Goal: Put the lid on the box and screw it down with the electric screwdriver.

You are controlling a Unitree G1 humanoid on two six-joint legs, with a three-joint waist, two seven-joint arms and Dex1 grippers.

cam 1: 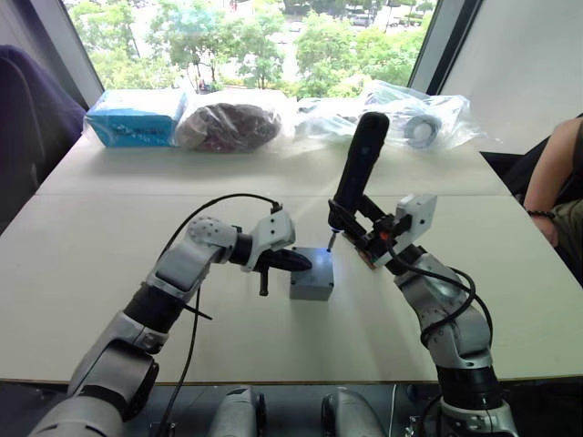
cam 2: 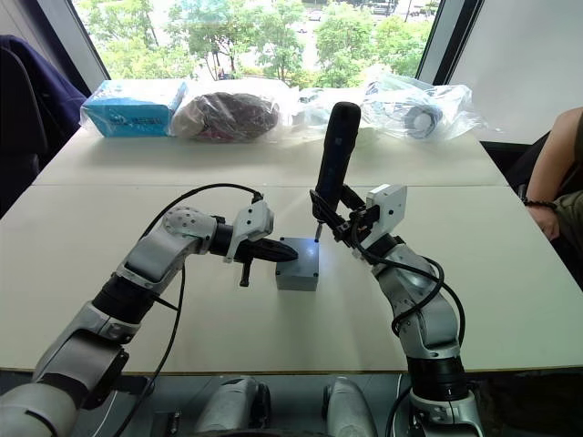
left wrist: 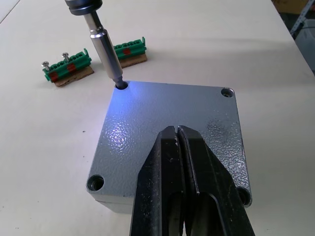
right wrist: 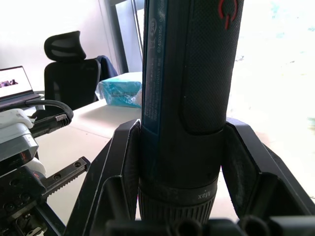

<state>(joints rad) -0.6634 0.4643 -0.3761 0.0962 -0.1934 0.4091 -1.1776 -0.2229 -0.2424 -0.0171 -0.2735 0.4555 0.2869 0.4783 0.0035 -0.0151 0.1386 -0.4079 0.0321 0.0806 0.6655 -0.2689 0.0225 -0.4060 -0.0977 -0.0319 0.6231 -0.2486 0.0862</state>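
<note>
You have the desk in front of you, and everything worth watching sits around the box near its middle. The lid is already seated flush on the box, so the enclosure is closed and you cannot see what is inside. Your right gripper, just right of the box, has its jaws clamped on the lower barrel of the electric screwdriver, one jaw on either side of the barrel in the right wrist view. The tool's long axis runs steeply upward from the box, leaning a little away from you and toward the right arm. Its thin metal bit comes down into the screw hole at the lid's far right corner, with the blue tip light pooling on the grey surface around it. That is the relation the driving turns on: bit and hole look lined up, and the tool probably needs to stay on that slanted axis with downward pressure. Your left gripper, on the left side of the box, has its jaws together, lying across the lid over its left edge as though bracing it. The three other corner holes look open; whether screws sit in them is hard to tell. Beyond the box's right side lie two small green screw holders, the farther one carrying two upright screws.
</note>
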